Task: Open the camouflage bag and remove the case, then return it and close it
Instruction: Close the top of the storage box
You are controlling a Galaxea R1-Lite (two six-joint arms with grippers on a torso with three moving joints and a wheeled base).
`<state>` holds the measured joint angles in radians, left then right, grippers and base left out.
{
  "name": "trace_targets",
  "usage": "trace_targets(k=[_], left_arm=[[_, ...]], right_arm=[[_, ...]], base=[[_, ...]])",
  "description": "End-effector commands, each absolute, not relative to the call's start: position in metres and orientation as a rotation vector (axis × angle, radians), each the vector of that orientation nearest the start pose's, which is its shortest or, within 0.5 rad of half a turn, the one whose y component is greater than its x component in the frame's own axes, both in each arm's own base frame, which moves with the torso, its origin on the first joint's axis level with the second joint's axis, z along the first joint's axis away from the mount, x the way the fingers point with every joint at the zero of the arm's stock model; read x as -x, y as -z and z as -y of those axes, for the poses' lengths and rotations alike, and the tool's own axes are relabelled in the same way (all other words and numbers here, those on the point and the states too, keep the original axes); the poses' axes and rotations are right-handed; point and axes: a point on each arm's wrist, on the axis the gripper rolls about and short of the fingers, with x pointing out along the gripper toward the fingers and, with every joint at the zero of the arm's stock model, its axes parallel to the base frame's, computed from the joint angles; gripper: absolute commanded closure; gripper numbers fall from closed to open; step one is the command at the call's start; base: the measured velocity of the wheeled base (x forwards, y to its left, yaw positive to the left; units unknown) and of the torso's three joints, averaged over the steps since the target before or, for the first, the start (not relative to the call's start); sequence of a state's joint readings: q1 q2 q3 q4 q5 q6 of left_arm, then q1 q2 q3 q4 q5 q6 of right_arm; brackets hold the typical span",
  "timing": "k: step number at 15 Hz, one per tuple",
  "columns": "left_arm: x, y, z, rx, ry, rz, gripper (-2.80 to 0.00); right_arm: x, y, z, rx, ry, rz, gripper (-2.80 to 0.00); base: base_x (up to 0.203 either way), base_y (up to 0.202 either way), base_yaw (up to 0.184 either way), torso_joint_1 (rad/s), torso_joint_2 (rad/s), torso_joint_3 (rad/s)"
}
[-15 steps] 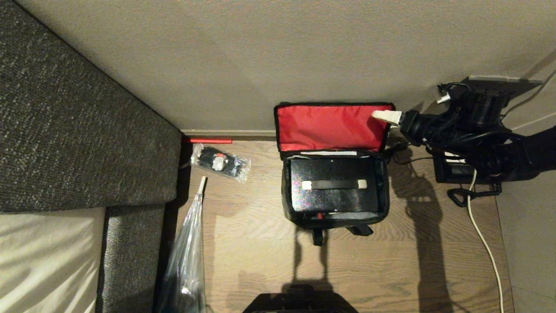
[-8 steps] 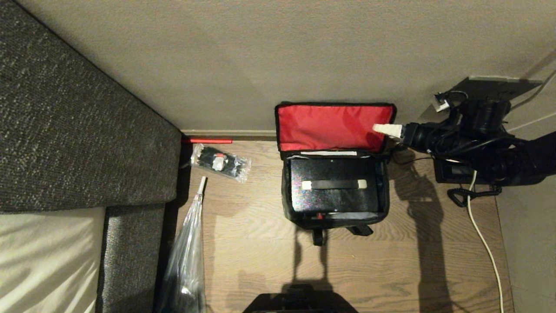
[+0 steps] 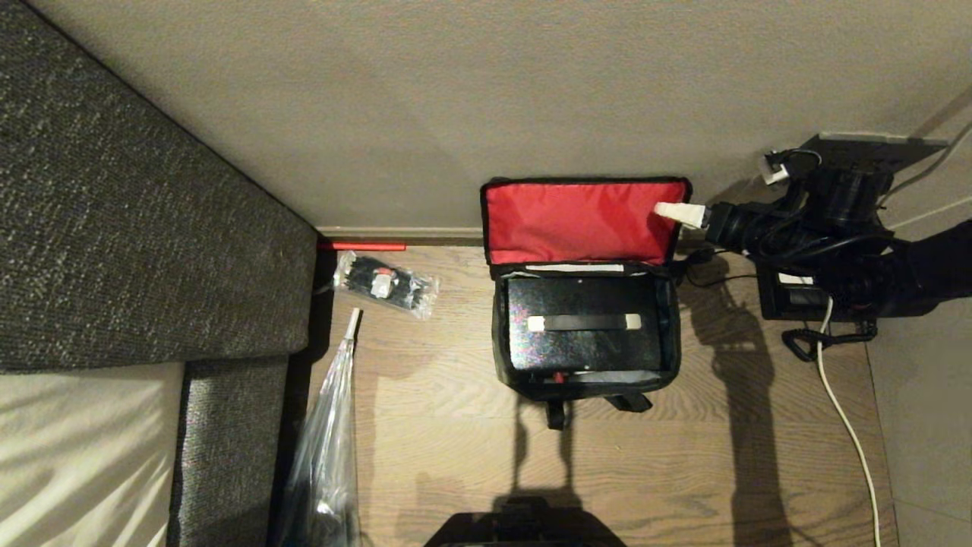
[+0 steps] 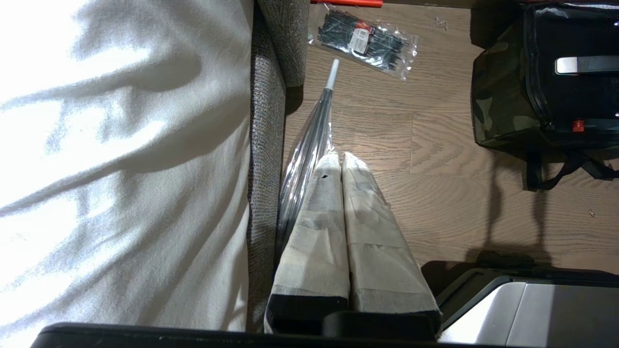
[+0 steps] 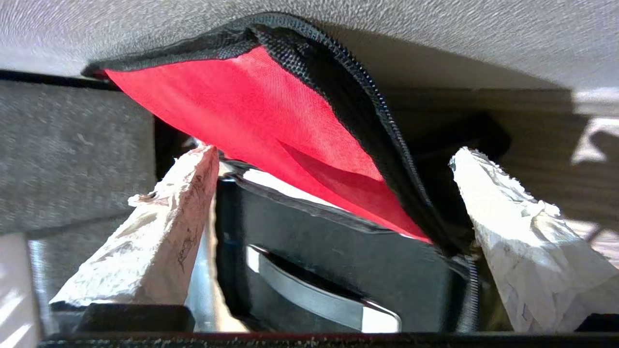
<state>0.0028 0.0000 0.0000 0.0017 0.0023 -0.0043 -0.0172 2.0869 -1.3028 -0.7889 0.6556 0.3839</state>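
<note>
We see the bag (image 3: 583,334) on the floor, lid propped against the wall at 12 o'clock, case (image 3: 583,323) inside. Our right claw (image 5: 333,203) gapes wide astride the lid's edge; the left claw (image 4: 342,166) is closed, parked.

Warm dim room light from behind me, my long shadows falling across the wood floor (image 3: 456,456) toward the wall, white bedding (image 4: 121,145) blown out in my left wrist view, right wrist close-up soft, case (image 3: 581,323) speckled with grain.

Grey sofa (image 3: 144,228), bagged cable ties (image 3: 387,285), clear umbrella (image 3: 326,448), white cable (image 3: 847,425)
</note>
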Motion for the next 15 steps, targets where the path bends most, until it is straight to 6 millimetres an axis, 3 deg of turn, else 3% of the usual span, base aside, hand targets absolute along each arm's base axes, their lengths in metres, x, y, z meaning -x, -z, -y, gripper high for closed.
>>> trace_targets(k=[1,4,7,14,15], left_arm=[[0.023,-0.075,0.0,0.005,-0.006,-0.002,0.0],[0.023,-0.075,0.0,0.005,-0.006,-0.002,0.0],[0.023,-0.075,0.0,0.005,-0.006,-0.002,0.0],[0.023,-0.075,0.0,0.005,-0.006,-0.002,0.0],[0.023,-0.075,0.0,0.005,-0.006,-0.002,0.0]], right_arm=[[-0.428,-0.19,-0.007,-0.382,-0.641,-0.109,-2.8],[-0.427,-0.197,-0.009,-0.406,-0.68,-0.064,-2.8],[-0.421,-0.216,-0.011,-0.551,-0.793,-0.016,-2.8],[-0.396,-0.205,-0.019,-0.585,-0.883,-0.137,-2.8],[-0.388,-0.197,-0.019,-0.598,-0.898,-0.19,-2.8]], base=[[0.0,0.0,0.0,0.0,0.0,0.0],[0.0,0.0,0.0,0.0,0.0,0.0],[0.0,0.0,0.0,0.0,0.0,0.0],[0.0,0.0,0.0,0.0,0.0,0.0],[0.0,0.0,0.0,0.0,0.0,0.0]])
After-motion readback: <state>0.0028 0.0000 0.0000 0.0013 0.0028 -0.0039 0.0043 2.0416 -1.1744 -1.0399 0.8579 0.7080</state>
